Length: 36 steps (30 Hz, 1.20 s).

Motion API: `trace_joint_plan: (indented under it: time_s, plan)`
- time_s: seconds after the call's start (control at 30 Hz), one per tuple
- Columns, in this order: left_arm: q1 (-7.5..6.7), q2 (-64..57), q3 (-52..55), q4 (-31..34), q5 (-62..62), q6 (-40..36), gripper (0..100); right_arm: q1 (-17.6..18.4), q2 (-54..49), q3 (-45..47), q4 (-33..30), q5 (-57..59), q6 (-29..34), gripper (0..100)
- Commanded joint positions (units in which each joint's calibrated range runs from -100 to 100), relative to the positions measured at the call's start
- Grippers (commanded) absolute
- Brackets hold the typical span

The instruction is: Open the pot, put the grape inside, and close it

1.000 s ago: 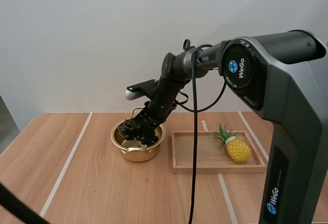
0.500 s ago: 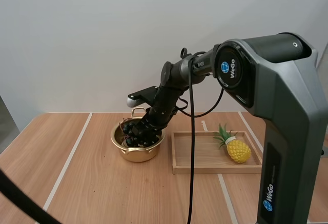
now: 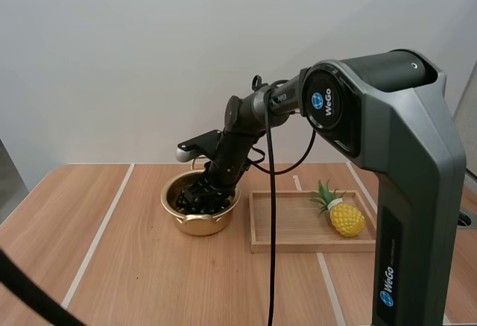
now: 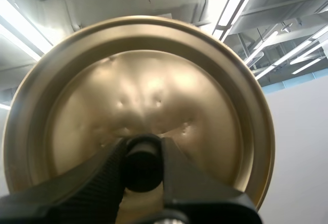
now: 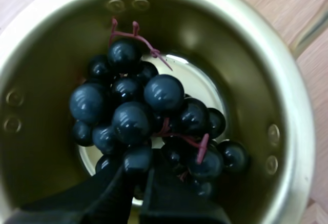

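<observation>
Glossy dark grapes (image 5: 146,114) in round golden metal pot (image 5: 256,75) near far edge of table (image 3: 134,266), right gripper (image 5: 139,180) pinching them, left gripper (image 4: 143,155) clamped on black knob (image 4: 142,167) of dented lid (image 4: 148,80)

The right arm (image 3: 406,162) bears "WeGo" (image 3: 385,294) low on its grey column (a round blue logo (image 3: 320,101) marks its joint).

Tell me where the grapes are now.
In the high view the grapes are inside the gold pot, just left of the wooden tray, pinched by the fingers of the right gripper.
</observation>
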Motion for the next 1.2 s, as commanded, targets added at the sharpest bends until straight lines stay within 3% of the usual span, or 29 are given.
trace_joint_plan:
  time_s: [0.0, 0.13, 0.17, 0.23, 0.27, 0.3, 0.67, 0.93, 1.17]
  plan:
    - [-0.18, 0.4, -0.3, 0.5, 0.0, -0.5, 0, 0.2, -0.3, 0.0, -0.4, 0.1, 0.4, 0]
    - [-0.18, 0.4, -0.3, 0.5, 1.2, -0.5, 0, 0.2, -0.3, 0.0, 0.1, 0.1, 0.7, 0]
    - [-0.18, 0.4, -0.3, 0.5, 1.2, -0.5, 0, 0.2, -0.3, 0.0, 0.5, 0.5, 0.7, 10]
    - [-0.18, 0.4, -0.3, 0.5, 1.3, -0.5, 0, 0.2, -0.3, 0.0, 1.4, 0.8, 0.6, 56]
    - [-0.18, 0.4, -0.3, 0.5, 1.3, -0.5, 0, 0.2, -0.3, 0.0, 2.0, 0.8, 0.6, 86]
    - [-0.18, 0.4, -0.3, 0.5, 1.3, -0.5, 0, 0.2, -0.3, 0.0, 2.6, 0.8, 0.6, 100]
    - [-0.18, 0.4, -0.3, 0.5, 1.3, -0.5, 0, 0.3, -0.9, -1.4, 2.6, 1.2, 0.4, 100]
    - [-0.18, 0.4, -0.3, 0.5, 1.3, -0.5, 0, 0.2, -9.9, -4.6, 2.5, 2.9, 1.9, 100]
    - [-0.18, 0.4, -0.3, 0.5, 1.3, -0.5, 0, 0.1, -19.4, -4.6, -4.9, 2.7, 5.7, 100]
